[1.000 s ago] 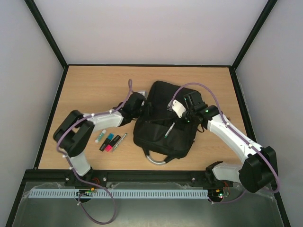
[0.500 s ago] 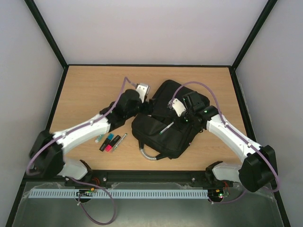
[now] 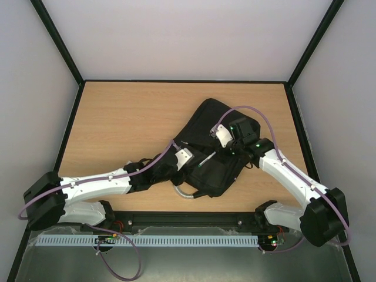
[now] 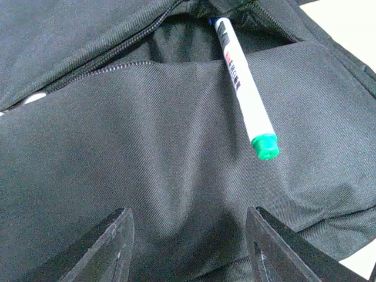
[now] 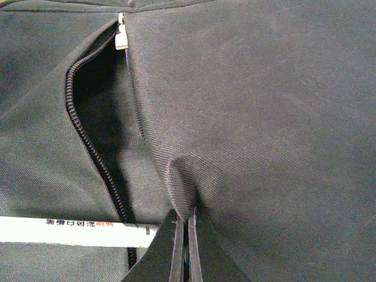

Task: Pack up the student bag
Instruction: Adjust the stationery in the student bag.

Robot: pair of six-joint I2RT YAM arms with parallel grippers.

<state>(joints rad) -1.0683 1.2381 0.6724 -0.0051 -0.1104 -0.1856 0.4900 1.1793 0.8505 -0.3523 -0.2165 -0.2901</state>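
The student bag lies on the table, black, with its grey handle toward the near edge. A white marker with a green cap sticks out of its open zip pocket; the wrist views show the marker close up. My right gripper is shut on a pinched fold of the bag's fabric beside the zip. My left gripper stands open low over the bag's front panel, below the marker's cap, with fabric bulging between its fingers.
The wooden table is walled by a black frame and grey panels. My left arm lies along the near edge and covers the table to the left of the bag. A zip pull hangs at the pocket's far end.
My left arm has swung from the bag's back left corner round to its near left side. The bag has shifted and turned a little. The right gripper keeps its pinch.
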